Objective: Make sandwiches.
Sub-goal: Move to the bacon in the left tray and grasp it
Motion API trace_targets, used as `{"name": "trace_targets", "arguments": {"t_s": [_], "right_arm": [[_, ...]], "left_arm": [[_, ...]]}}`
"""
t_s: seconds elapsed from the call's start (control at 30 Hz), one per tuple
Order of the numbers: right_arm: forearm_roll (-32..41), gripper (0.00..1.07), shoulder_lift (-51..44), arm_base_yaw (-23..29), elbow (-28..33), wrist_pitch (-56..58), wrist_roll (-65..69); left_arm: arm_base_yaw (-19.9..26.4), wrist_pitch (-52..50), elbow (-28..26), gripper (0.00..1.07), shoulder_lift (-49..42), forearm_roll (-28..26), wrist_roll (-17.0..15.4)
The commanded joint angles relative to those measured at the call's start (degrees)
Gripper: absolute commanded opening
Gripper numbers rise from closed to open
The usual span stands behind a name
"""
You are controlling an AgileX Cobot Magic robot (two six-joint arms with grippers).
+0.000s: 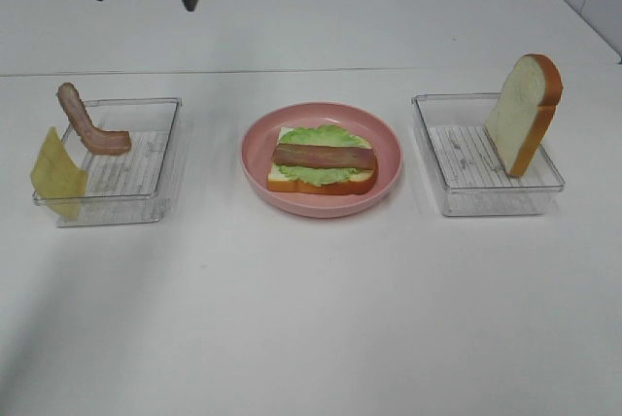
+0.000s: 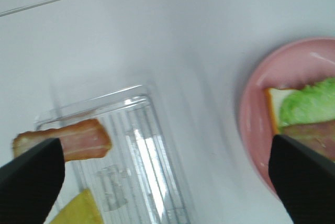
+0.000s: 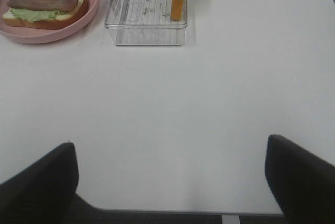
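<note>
White table [image 1: 311,319] — part-built sandwich [image 1: 322,165] on plate [image 1: 389,139] at centre, bread slice [image 1: 525,115] at 3 o'clock; left gripper [image 2: 165,150] and right gripper [image 3: 170,148] wide open.

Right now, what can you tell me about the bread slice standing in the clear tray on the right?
The bread slice looks like a foam toy, with a white face, an orange-brown crust and a rounded top. It stands upright on its bottom edge on the ribbed floor of the clear tray, near the tray's right wall, and rises well above the rim. Only the tray touches it.
</note>
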Motion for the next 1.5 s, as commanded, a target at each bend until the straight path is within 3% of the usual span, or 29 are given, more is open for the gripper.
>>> {"name": "trace_targets", "arguments": {"t_s": [0.03,0.23,0.53,0.6,1.0,1.13,1.5], "right_arm": [[0.11,0.94,-1.60,-0.11,0.17,-0.46,-0.40],[0.11,0.94,-1.60,-0.11,0.17,-0.46,-0.40],[0.11,0.94,-1.60,-0.11,0.17,-0.46,-0.40],[0.11,0.94,-1.60,-0.11,0.17,-0.46,-0.40],[0.11,0.94,-1.60,-0.11,0.17,-0.46,-0.40],[0.11,0.94,-1.60,-0.11,0.17,-0.46,-0.40],[0.11,0.94,-1.60,-0.11,0.17,-0.46,-0.40]], "left_arm": [[5.27,5.84,-0.23,0.98,-0.11,-0.63,-0.63],[11.92,5.84,0.00,0.98,1.95,-6.19,-0.23],[17.02,5.79,3.90,0.98,2.69,-6.59,0.34],[18.05,5.79,5.44,0.98,3.44,-6.65,2.98],[15.76,4.01,5.33,0.98,7.79,-7.39,3.67],[15.36,2.35,5.21,0.98,9.80,-6.59,2.29],[15.36,0.74,5.04,0.84,10.83,-5.56,2.35]]}}
